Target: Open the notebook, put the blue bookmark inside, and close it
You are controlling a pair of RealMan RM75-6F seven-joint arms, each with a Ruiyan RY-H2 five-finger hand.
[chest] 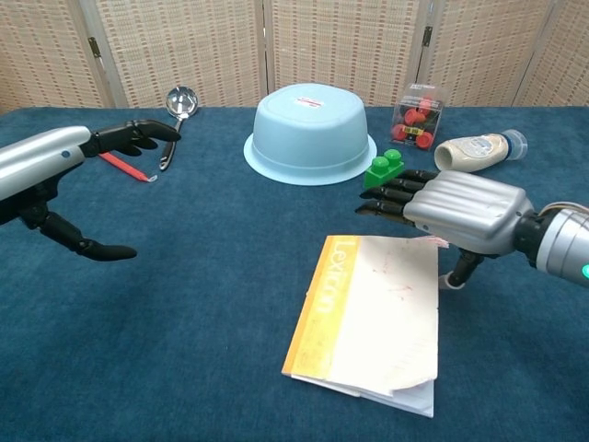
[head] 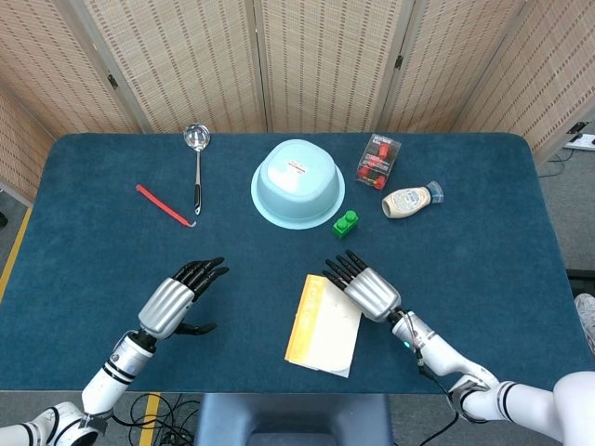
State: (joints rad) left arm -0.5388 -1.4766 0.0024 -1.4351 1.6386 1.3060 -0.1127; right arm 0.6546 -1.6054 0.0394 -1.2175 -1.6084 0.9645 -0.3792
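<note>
The closed notebook, with its yellow spine strip and white cover, lies flat near the table's front edge. Something pink sticks out of its far edge. My right hand hovers palm-down over the notebook's far right corner, fingers stretched out and holding nothing. Its thumb reaches down beside the notebook's right edge. My left hand floats above the cloth well left of the notebook, fingers apart and empty. No blue bookmark shows in either view.
An upturned light blue bowl stands behind the notebook, with a green brick beside it. At the back right are a clear box and a lying bottle. At the back left lie a ladle and a red stick.
</note>
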